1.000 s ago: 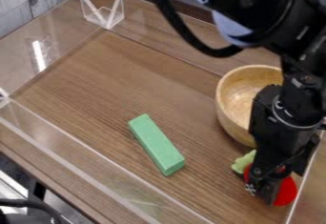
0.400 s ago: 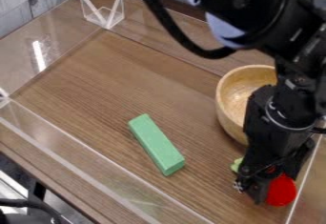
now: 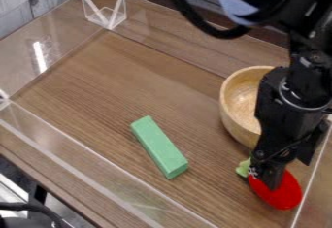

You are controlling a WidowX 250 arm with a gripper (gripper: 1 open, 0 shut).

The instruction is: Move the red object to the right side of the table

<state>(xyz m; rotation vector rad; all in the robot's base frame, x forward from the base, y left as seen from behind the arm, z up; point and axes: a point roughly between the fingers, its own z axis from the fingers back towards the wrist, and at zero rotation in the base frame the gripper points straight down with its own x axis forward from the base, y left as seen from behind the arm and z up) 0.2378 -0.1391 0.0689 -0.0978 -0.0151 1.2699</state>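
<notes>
Brown wood-grain table (image 3: 104, 86), clear acrylic walls (image 3: 52, 33)

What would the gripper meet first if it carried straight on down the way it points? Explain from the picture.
Most likely the red object: the gripper points straight down, jaws open, just above it. Beneath lies the table. Exact depth is unclear.

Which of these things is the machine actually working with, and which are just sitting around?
Part of the job:
- strawberry, red, near the table's right front corner
- end effector, open, right above the strawberry

Just lying about:
- green block, mid-table
- wooden bowl, behind the arm
- clear stand, far corner
</notes>
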